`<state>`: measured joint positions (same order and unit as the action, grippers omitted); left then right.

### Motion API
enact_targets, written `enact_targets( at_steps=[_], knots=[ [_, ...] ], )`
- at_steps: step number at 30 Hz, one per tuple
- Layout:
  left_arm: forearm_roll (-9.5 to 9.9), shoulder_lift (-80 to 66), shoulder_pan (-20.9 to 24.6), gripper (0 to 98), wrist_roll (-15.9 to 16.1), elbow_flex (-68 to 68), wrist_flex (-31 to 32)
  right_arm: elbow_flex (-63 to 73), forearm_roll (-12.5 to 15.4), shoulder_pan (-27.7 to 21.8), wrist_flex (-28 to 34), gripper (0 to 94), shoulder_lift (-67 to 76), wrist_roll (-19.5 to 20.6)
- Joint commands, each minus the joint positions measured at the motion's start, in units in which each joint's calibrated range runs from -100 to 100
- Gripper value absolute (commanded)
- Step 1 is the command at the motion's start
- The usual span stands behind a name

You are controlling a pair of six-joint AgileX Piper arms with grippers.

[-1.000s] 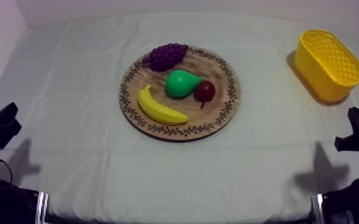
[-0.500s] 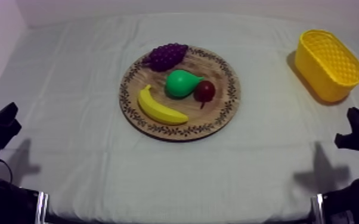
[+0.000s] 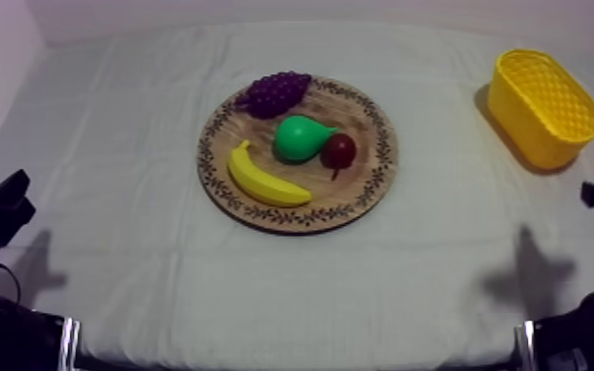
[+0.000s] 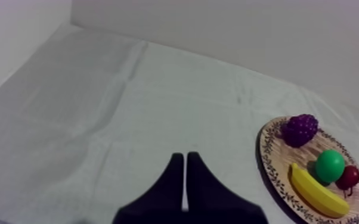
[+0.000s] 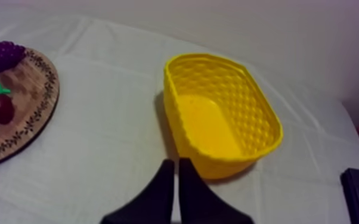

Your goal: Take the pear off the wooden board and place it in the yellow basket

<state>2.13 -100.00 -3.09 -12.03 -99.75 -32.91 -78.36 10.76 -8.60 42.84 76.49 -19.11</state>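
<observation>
Only your right gripper (image 5: 175, 162) has moved since a second ago: it's gone farther along the right edge, now near the yellow basket (image 3: 514, 120), fingers pressed together on nothing. Pear (image 3: 301, 138) sits mid wooden board (image 3: 365, 192), touching the small red fruit (image 3: 338, 151) on its right, banana (image 3: 264, 180) nearer, grapes (image 3: 276, 92) farther. Your left gripper (image 4: 185, 156) is near left over bare cloth, fingers pressed together too.

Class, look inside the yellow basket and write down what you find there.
Nothing lies in the yellow basket: its bare floor and latticed far walls show. The inner face of its near wall is hidden.
</observation>
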Motion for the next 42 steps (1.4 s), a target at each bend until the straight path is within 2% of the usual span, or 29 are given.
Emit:
enact_targets(
  at_steps=[1, 7, 13, 17, 24, 33, 38, 40, 42],
  knots=[
    [0.00, 0.0, 0.0, 0.1, 0.0, 0.0, 0.0, 14.2, 0.1, 0.5, 3.9, 1.6, -10.1, 0.0],
    [0.00, 0.0, 0.0, 0.1, 0.0, 0.0, 0.0, 32.3, 1.1, 2.2, 14.4, 1.3, -22.1, -1.0],
    [0.00, 0.0, 0.0, 0.1, 0.0, 0.0, 0.0, 48.2, 2.9, 5.1, 22.2, 0.8, -35.4, -2.5],
    [0.00, 0.0, 0.0, 0.1, 0.0, 0.0, 0.0, 56.6, 3.2, 7.9, 25.4, 1.7, -44.9, -3.4],
    [0.00, 0.0, 0.0, 0.1, 0.0, 0.0, 0.0, 65.3, 4.0, 13.1, 28.8, 2.6, -58.2, -7.3],
    [0.00, 0.0, 0.0, 0.1, 0.0, 0.0, 0.0, 73.5, 3.2, 19.8, 35.2, 6.7, -70.5, -10.6],
    [0.00, 0.0, 0.0, 0.1, 0.0, 0.0, 0.0, 78.1, 2.9, 22.5, 39.8, 16.3, -76.2, -11.6],
    [0.00, 0.0, 0.0, 0.1, 0.0, 0.0, 0.0, 79.4, 3.0, 23.3, 41.2, 27.0, -77.9, -12.0],
    [0.00, 0.0, 0.0, 0.1, 0.0, 0.0, 0.0, 80.8, 2.6, 24.4, 42.6, 43.1, -79.8, -11.5]
  ],
)
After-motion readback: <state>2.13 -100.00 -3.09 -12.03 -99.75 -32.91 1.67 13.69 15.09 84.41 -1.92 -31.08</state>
